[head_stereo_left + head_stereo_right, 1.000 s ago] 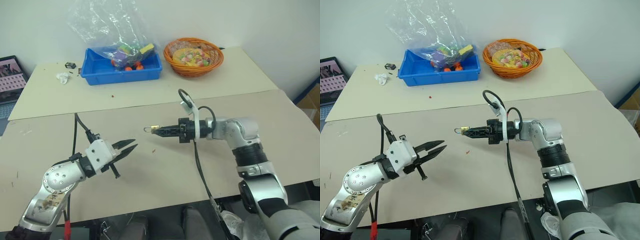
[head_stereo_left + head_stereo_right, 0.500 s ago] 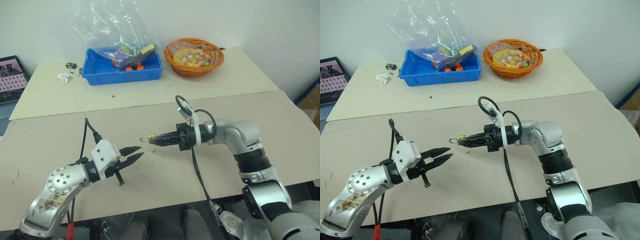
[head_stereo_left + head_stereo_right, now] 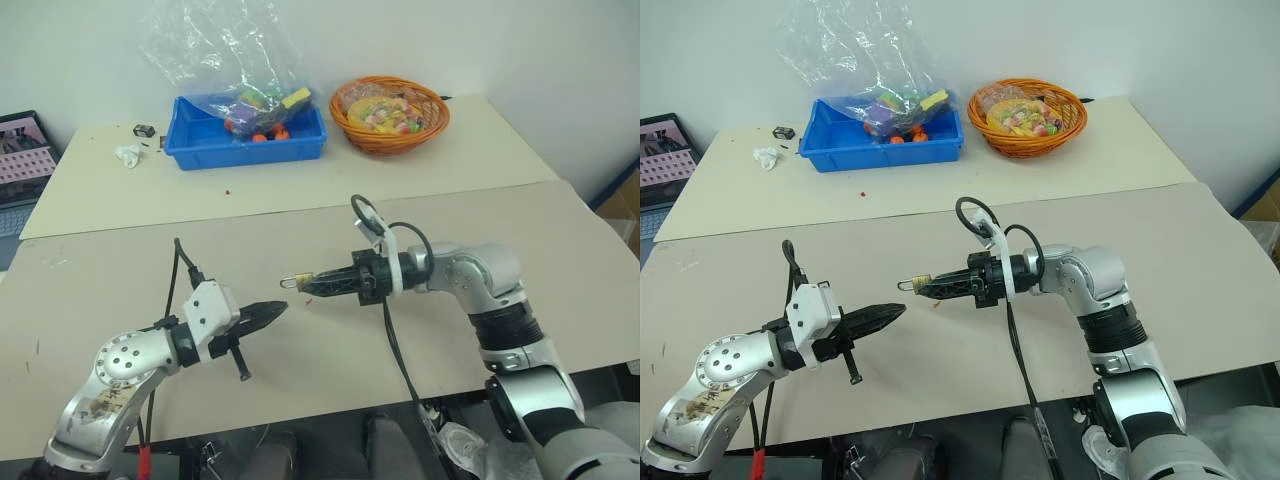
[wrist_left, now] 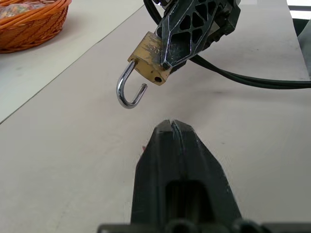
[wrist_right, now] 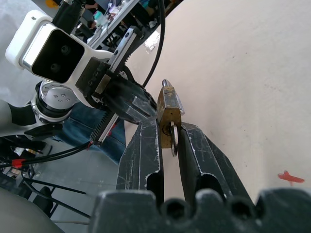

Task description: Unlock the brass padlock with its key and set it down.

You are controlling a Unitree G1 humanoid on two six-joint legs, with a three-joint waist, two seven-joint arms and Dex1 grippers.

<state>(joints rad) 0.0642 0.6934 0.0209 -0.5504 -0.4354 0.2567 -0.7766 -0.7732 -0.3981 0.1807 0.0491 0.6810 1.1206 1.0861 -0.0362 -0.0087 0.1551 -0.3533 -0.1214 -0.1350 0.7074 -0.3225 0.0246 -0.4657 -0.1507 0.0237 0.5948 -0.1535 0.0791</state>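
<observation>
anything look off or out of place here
The brass padlock, held above the table by the right gripper, has its shackle swung open, one end free. Small red specks lie scattered on the table.

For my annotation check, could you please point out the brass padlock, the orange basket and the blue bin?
brass padlock (image 4: 149,63), left wrist view, on its brass body.
orange basket (image 3: 392,138), left eye view, on its front rim.
blue bin (image 3: 245,149), left eye view, on its front wall.
</observation>
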